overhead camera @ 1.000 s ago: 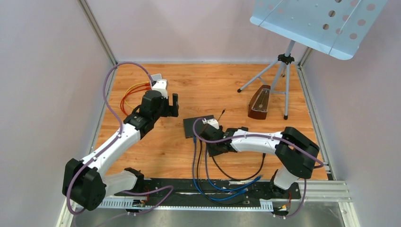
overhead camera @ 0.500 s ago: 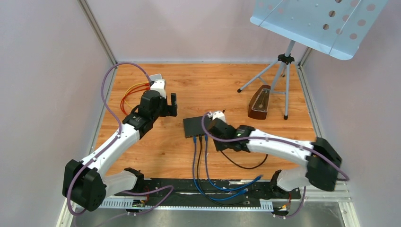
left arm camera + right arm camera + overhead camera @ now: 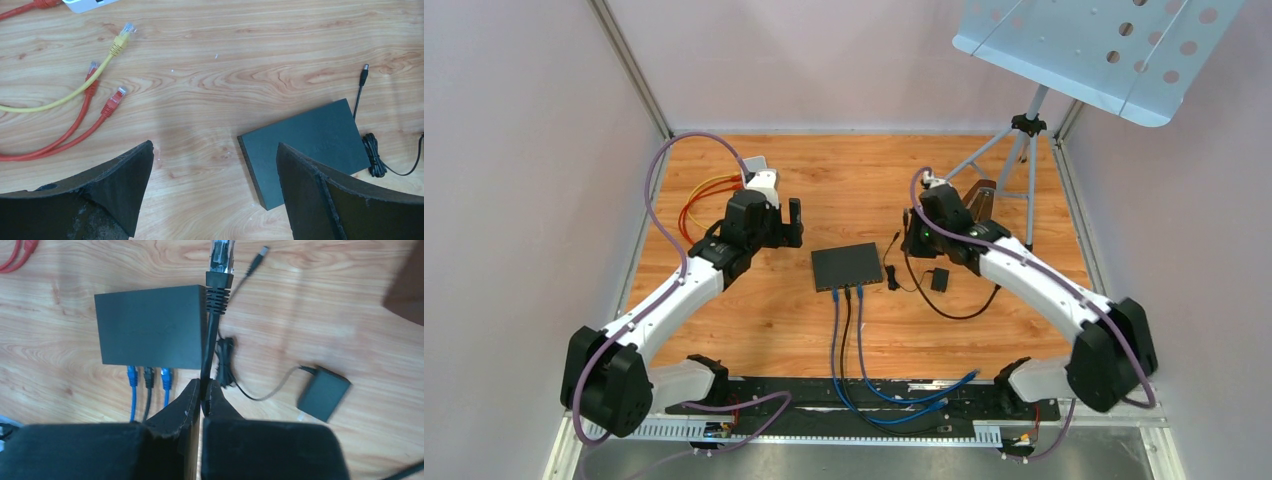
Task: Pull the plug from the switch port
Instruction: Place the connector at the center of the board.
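The black switch lies flat mid-table, with blue, black and blue cables still in its near-side ports; it also shows in the right wrist view and left wrist view. My right gripper is shut on a black network cable, whose free clear plug sticks out ahead of the fingers, out of the switch. It hangs above the table right of the switch. My left gripper is open and empty, left of the switch.
A black power adapter with its thin lead and barrel plug lies right of the switch. Loose red and yellow cables and a white box lie at back left. A metronome and a music stand stand at back right.
My right gripper has swung from the switch's near-side ports up and to the back right, carrying the black cable with its plug out of the switch. The left arm barely moved.
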You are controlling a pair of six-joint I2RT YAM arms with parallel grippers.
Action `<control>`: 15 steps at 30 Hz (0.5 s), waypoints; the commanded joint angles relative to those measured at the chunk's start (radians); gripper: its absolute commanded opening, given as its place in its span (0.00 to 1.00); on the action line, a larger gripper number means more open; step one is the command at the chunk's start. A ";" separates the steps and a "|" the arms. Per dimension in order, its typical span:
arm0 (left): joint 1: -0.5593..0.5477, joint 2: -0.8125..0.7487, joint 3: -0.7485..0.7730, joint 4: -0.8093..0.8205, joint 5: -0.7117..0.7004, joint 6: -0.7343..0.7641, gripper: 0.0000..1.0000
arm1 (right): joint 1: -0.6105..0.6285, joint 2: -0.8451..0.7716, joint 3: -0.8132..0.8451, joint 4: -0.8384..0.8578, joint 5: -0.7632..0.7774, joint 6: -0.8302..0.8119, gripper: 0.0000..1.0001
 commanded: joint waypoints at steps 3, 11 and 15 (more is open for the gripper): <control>0.005 -0.019 0.025 0.012 -0.002 -0.012 1.00 | 0.002 0.289 0.196 0.083 -0.063 0.106 0.00; 0.008 -0.047 0.017 -0.027 -0.028 0.008 1.00 | -0.010 0.547 0.339 0.078 0.016 0.219 0.00; 0.011 -0.049 0.011 -0.024 -0.026 0.005 1.00 | -0.033 0.611 0.364 0.077 -0.013 0.251 0.00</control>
